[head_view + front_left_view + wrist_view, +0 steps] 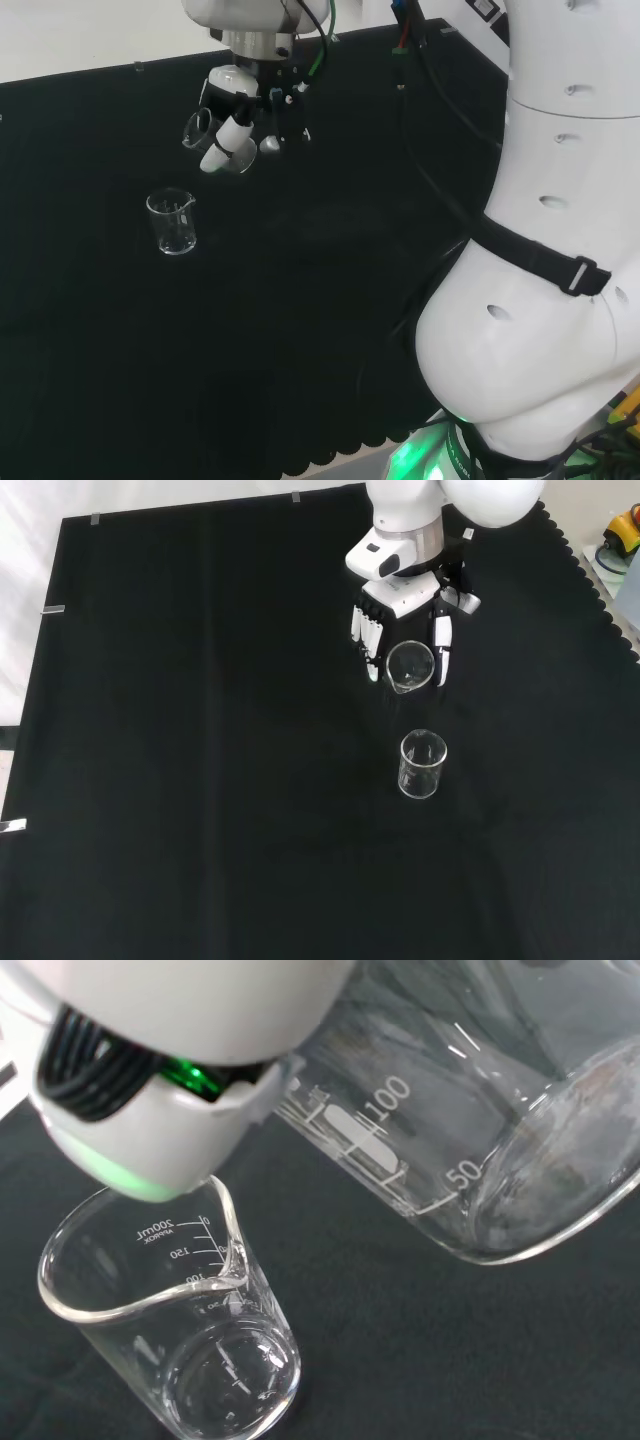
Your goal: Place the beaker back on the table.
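Observation:
The hand (243,112) hangs above the black cloth with its fingers and thumb curled round a clear glass beaker (199,129). The held beaker (410,666) is off the cloth and tilted, its mouth turned away from the palm. In the wrist view the held beaker (480,1130) is large, with printed marks on its side, next to a white finger (180,1080). A second clear beaker (172,222) stands upright on the cloth, just nearer than the hand in the front view (422,765). In the wrist view this standing beaker (170,1330) lies close under the held one.
The black cloth (200,780) covers the bench all round the two beakers. The arm's big white links (540,260) take up the right of the head view. The cloth's scalloped edge (585,570) runs along the right of the front view.

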Available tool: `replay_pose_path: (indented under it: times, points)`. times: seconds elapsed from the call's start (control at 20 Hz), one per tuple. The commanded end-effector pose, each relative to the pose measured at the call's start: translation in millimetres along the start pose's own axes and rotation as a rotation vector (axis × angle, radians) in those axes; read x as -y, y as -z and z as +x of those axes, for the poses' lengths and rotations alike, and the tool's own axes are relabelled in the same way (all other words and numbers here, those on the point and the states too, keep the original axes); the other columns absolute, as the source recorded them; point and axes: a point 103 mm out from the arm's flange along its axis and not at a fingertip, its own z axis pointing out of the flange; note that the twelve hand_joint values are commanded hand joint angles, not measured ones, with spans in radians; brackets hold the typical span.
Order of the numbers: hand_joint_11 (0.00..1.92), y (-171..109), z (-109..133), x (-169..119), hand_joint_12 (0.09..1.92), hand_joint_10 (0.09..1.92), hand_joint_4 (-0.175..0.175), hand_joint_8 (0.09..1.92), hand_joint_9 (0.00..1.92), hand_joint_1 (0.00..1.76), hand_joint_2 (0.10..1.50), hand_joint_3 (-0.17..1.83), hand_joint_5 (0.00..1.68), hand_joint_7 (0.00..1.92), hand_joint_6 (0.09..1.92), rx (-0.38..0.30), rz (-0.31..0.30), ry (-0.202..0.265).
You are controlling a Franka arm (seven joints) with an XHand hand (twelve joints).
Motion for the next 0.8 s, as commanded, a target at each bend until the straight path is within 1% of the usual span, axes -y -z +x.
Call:
replay_pose_path:
  times: [0.05, 0.25, 0.4, 0.65, 0.8]
  points:
    - [1.14, -11.1, -16.3, -0.3, 0.80, 0.50, -0.175, 0.43, 1.36, 1.43, 0.65, 0.59, 1.33, 1.41, 0.49, -0.111, 0.008, 0.012]
    - [1.14, -18.5, -23.7, 0.0, 0.80, 0.50, -0.175, 0.43, 1.36, 1.43, 0.65, 0.58, 1.33, 1.41, 0.49, -0.159, 0.017, 0.018]
    - [1.14, -24.7, -28.3, 0.4, 0.80, 0.50, -0.175, 0.44, 1.36, 1.43, 0.65, 0.58, 1.33, 1.41, 0.49, -0.181, 0.020, 0.020]
    - [1.14, -36.4, -32.4, 1.1, 0.80, 0.50, -0.175, 0.44, 1.36, 1.43, 0.65, 0.58, 1.33, 1.41, 0.49, -0.206, 0.002, 0.024]
    - [1.14, -43.4, -33.6, 0.8, 0.80, 0.49, -0.175, 0.45, 1.36, 1.43, 0.65, 0.58, 1.33, 1.40, 0.49, -0.236, -0.011, 0.031]
